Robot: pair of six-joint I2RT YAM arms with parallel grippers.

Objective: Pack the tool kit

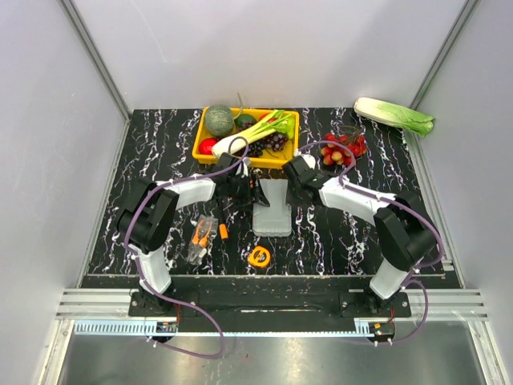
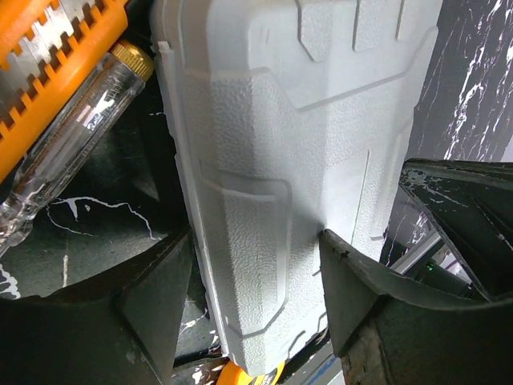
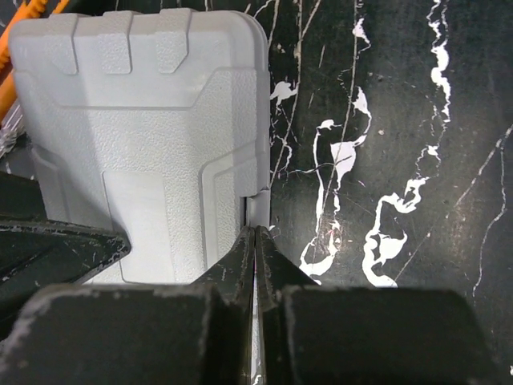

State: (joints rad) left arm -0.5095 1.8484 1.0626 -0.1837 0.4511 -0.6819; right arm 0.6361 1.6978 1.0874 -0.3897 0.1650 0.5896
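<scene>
Tool kit (image 1: pixel 272 210) lies at the ctr of the table (image 1: pixel 144 144), grey moulded shell up, long sides running near-to-far. L gripper (image 1: pixel 248 195) is on it from the left. The wrist cam shows one finger at the shell's left long side, the other over its top face, pads against the plastic. That's a grasp on the case's left edge. R gripper (image 3: pixel 255 234) comes in from the right, clenched tight, fingers pressed flat together w/ nothing seen btwn them. The tips sit right at the case's right edge, by a small notch in the rim. Whether they actually touch the rim, can't tell.

Loose bits outside the case:
- Pliers (image 1: pixel 203 237) w/ orange-black handles lie left of it, toward the near edge, w/ a small orange tool (image 1: pixel 223 233) just beside them.
- Yellow tape measure (image 1: pixel 258 256) is by the near edge, just off the case's near-left corner.
- L wrist cam also catches a clear-handled screwdriver (image 2: pixel 72 144) w/ brass cap beside the case, next to an orange toothed piece (image 2: pixel 48 64).

Along the far edge, a yellow tray (image 1: pixel 276 160) of veg sits left of ctr w/ red fruit (image 1: pixel 343 151) to its right. A cabbage (image 1: pixel 394 116) is at the far right corner.
</scene>
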